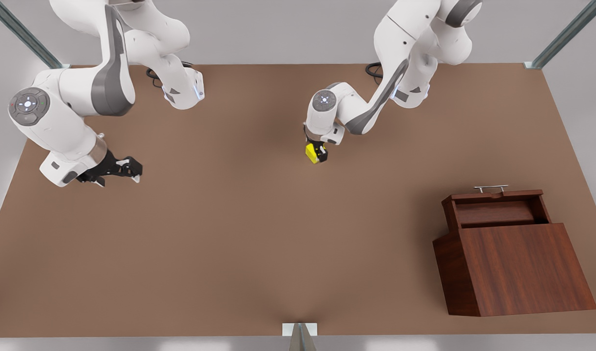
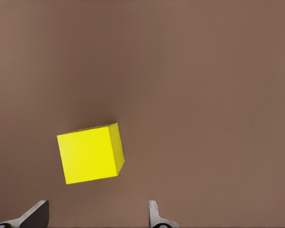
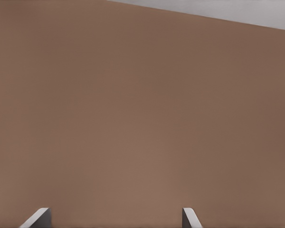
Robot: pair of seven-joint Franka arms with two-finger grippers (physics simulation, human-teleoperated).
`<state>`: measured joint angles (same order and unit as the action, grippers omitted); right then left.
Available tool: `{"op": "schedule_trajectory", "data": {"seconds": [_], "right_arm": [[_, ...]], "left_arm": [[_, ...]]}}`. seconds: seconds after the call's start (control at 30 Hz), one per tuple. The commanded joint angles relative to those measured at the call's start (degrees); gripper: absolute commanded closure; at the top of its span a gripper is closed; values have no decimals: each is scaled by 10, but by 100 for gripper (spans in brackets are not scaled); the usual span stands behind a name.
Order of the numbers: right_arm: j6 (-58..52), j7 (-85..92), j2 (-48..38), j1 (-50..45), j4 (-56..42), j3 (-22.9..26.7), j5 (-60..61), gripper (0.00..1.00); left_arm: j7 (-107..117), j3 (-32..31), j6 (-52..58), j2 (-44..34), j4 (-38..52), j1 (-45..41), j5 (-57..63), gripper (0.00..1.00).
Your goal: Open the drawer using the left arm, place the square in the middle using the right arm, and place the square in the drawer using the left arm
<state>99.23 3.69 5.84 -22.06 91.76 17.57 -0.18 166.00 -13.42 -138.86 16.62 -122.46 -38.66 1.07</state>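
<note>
Left gripper (image 1: 320, 155) above cube (image 1: 311, 151), fingers (image 2: 35, 216) apart.
Cube lies ahead of the fingertips, off-centre toward one finger, resting on the table (image 1: 229, 234) mid-area, turned slightly askew. Right gripper (image 1: 124, 169) waits spread, well apart. Drawer (image 1: 497, 207) stands open, toward the front view's right.

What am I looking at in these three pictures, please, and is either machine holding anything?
These are two white robot arms in a simulation, each ending in a black two-finger gripper. One picture looks down on the brown table; the other two come from cameras on the wrists. The left gripper hangs open just above a small yellow cube, which lies on the table ahead of its fingertips. The right gripper waits open over bare table at the front view's left. A dark wooden cabinet stands at the front view's right, its drawer pulled open. Nothing is held.
</note>
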Motion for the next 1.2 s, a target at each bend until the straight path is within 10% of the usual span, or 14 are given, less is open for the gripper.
{"op": "schedule_trajectory", "data": {"seconds": [0.0, 1.17], "right_arm": [[0, 1, 0, 0, 0, 0, 0, 0], [-18, 8, 32, 5, -58, 6, 26, 0]], "left_arm": [[144, 0, 0, 0, -1, -2, -1, 0], [190, 1, -54, 59, -30, -17, 4, 0]]}}
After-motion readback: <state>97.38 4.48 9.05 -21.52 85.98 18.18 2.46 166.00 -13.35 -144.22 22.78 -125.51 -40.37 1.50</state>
